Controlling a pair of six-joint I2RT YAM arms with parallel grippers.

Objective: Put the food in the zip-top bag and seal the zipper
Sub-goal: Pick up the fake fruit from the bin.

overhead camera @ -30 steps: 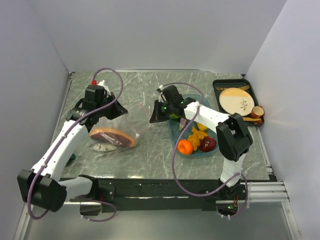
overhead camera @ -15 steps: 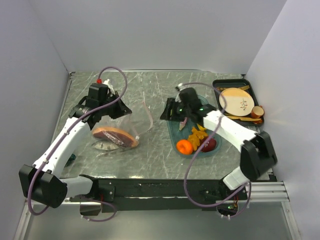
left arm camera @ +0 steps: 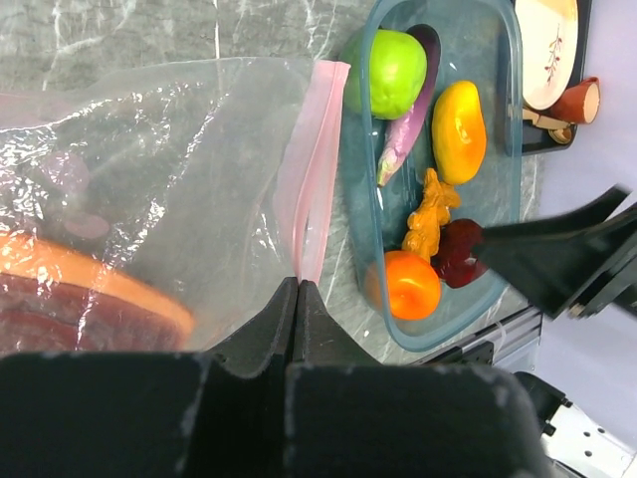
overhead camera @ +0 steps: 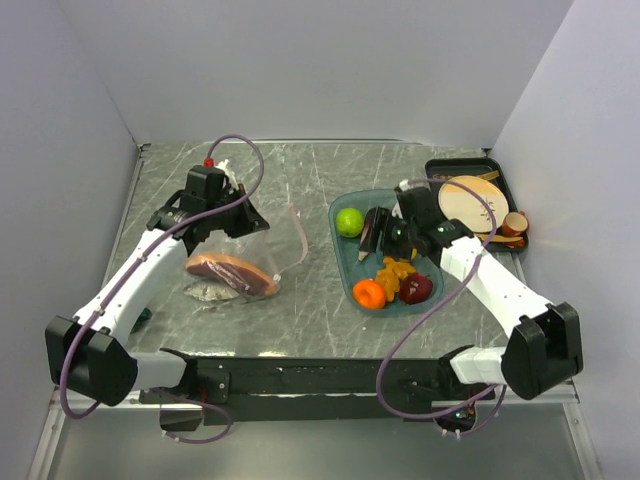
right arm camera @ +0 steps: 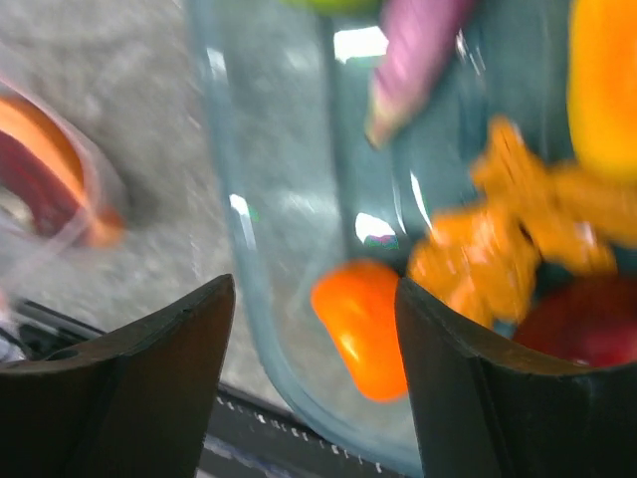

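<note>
Pinching the bag [left arm camera: 169, 159] by its zipper strip [left arm camera: 317, 149], jaws closed, the left gripper [left arm camera: 299, 286] props the mouth open. The right gripper [right arm camera: 314, 289] hangs open, empty, over the orange [right arm camera: 358, 329].

Lab rig, white walls [overhead camera: 300, 60], marbled table [overhead camera: 310, 300]

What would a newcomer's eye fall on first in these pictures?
The bright toy foods in the teal tray at centre right: green lime, orange, dark red apple. Left of it, the left gripper pinches the clear bag's pink zipper; the right gripper hangs open above the tray.
</note>
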